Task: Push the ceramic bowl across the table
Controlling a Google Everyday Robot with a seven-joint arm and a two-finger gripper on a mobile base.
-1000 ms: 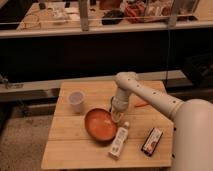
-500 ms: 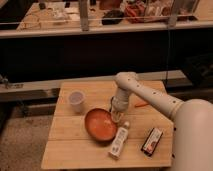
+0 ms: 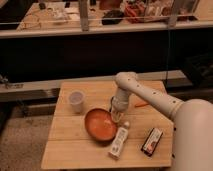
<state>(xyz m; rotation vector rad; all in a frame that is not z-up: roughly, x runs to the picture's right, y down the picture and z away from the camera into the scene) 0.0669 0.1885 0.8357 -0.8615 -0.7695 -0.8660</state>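
On the table (image 3: 67, 146), the gripper (image 3: 118, 115) (how far it is open cannot be told) sits at the right rim of the ceramic bowl (image 3: 100, 126), which is judged heavy, rigid, slick and chippable: push low on its wall.

The glossy orange-brown ceramic bowl (image 3: 100, 125), wide, shallow and upright, sits just to the left of the gripper (image 3: 118, 116) in view, its right rim at the gripper's tip, mid-way across the small light-planked table (image 3: 75, 150).
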